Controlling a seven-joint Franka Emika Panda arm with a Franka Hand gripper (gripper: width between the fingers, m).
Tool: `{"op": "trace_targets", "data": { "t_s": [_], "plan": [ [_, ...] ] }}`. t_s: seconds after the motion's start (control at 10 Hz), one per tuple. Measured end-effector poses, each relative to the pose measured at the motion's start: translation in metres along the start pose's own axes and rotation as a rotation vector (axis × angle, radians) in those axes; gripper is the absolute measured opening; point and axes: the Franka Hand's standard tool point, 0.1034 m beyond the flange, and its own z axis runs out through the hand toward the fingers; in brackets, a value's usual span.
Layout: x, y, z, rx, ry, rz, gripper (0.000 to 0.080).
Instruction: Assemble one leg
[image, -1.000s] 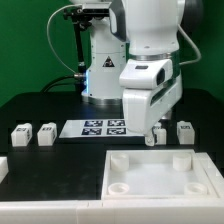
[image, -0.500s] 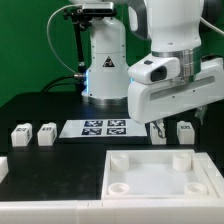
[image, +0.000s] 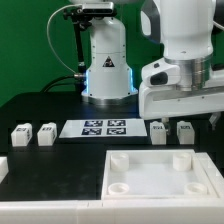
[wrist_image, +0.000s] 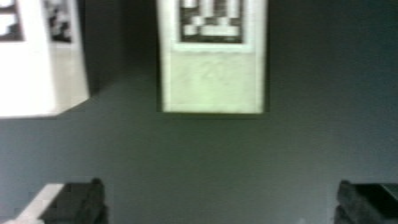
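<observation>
Four small white legs with tags stand on the black table: two at the exterior view's left and two at the right. The arm's white hand hangs above the right pair. In the wrist view my gripper is open and empty, its dark fingertips far apart. One leg lies ahead between the jaws, not touched. A second leg shows partly at the frame's edge.
The large white tray-like piece with round corner sockets lies at the front right. The marker board lies in the middle, in front of the robot base.
The arm has moved toward the exterior view's right and slightly downward. The two right legs, partly covered before, now show in full except for the left one's right edge.
</observation>
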Motion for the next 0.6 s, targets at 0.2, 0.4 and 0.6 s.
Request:
{"op": "trace_targets", "data": {
  "t_s": [0.2, 0.4, 0.6],
  "plan": [
    [-0.016, -0.002, -0.002, -0.021, -0.208, 0.022, 0.0649],
    [-0.019, -0.010, -0.001, -0.017, -0.425, 0.045, 0.0649],
    [-0.022, -0.011, -0.001, -0.024, -0.637, 0.037, 0.0649]
  ]
}}
